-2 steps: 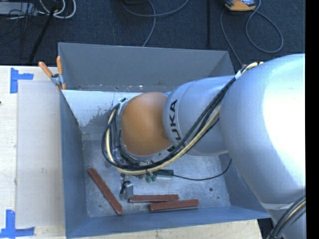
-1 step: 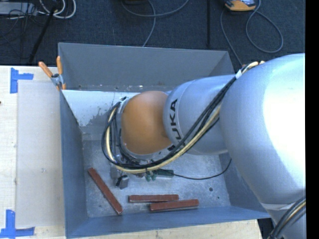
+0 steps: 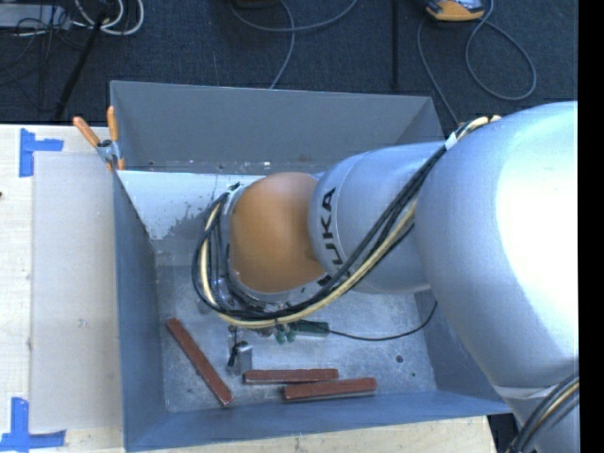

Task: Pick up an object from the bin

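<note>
At the left of the bin [image 3: 132,281] floor a long red-brown stick [image 3: 198,361] lies slantwise, its lower end near the front wall. Just to its right the gripper [image 3: 239,354] hangs low over bare floor, under the arm's orange cover [image 3: 269,234]. It is a small dark shape from this angle, and I cannot tell whether it is open or closed. Nothing can be seen in its grasp, so the pick does not look done. As I judge it, choosing a thing, closing on it and lifting it clear are all still left.

The nearest candidates are the slanted stick to its left and a second red-brown stick [image 3: 290,377] lying flat just below and to its right. A third stick [image 3: 328,389] lies right beside that one, a little nearer the front wall. Further right, under the cover's edge, is a small green piece [image 3: 304,328]; it may be a loose thing or part of the robot.

The only writing is on the grey arm [image 3: 377,234]: black letters "UKA" [image 3: 327,226], presumably the end of KUKA, with the first letter lost behind the cover
</note>
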Available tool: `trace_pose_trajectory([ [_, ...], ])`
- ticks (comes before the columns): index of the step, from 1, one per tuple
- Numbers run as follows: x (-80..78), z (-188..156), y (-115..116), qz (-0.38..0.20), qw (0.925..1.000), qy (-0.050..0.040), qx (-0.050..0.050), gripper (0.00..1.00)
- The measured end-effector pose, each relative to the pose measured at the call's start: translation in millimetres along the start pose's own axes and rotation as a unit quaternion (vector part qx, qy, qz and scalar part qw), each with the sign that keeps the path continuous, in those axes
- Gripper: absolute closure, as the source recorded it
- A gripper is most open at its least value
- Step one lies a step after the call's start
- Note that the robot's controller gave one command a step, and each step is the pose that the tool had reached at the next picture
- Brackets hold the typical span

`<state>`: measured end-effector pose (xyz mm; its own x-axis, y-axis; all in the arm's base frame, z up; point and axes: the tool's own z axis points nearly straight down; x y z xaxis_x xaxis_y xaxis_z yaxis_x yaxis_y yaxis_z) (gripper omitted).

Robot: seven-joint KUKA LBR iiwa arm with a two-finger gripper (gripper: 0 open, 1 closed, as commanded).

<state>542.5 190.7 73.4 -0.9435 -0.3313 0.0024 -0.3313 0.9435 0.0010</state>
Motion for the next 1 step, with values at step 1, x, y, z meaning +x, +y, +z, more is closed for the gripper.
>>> trace_pose_trajectory([
  [1,26.6,-110.2,-75.1,-0.115,0.9934,-0.004,0.002,0.0],
])
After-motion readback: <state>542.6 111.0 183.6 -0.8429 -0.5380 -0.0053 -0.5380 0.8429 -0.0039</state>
